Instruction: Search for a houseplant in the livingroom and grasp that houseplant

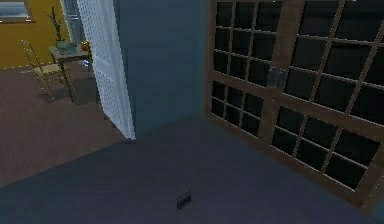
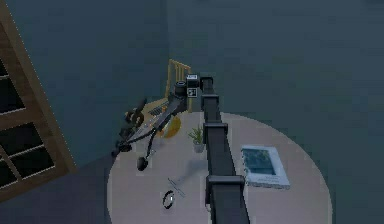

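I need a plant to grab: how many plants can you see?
2: one tall plant on the far table past the white door; one small plant on the round table by the arm. Others may be hidden.

blue wall (image 1: pixel 165 60) | dark gridded window (image 1: pixel 300 80) | white door (image 1: pixel 105 60) | round table (image 2: pixel 140 190)

At three o'clock in the forward view, the door (image 1: pixel 290 80) has a brown wooden frame around dark glass panes. The white door (image 1: pixel 105 60) at eleven o'clock looks painted and ribbed. In the arm side view, the round table (image 2: pixel 300 200) at five o'clock has a pale, smooth, matt top. The houseplant (image 2: pixel 198 136) at centre shows matt green leaves, the arm (image 2: pixel 214 115) is dark and matt, and the chair (image 2: pixel 180 72) at twelve o'clock looks wooden.
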You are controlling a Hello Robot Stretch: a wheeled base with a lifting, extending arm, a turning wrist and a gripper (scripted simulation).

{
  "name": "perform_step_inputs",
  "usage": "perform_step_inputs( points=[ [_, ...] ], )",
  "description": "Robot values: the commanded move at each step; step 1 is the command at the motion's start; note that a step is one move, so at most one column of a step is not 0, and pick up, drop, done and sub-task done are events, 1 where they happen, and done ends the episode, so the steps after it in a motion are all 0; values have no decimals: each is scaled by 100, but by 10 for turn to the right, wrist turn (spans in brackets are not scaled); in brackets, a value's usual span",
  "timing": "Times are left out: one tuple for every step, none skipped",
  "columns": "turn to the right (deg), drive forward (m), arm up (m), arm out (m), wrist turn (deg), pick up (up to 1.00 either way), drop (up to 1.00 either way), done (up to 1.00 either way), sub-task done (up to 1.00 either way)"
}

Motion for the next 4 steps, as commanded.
perform_step_inputs(
  points=[
    [0, 0, 0, 0, 450, 0, 0, 0, 0],
    [0, 0, 0, 0, 450, 0, 0, 0, 0],
    [0, 0, 0, 0, 450, 0, 0, 0, 0],
    [0, 0, 0, 0, 180, 0, 0, 0, 0]
  ],
)
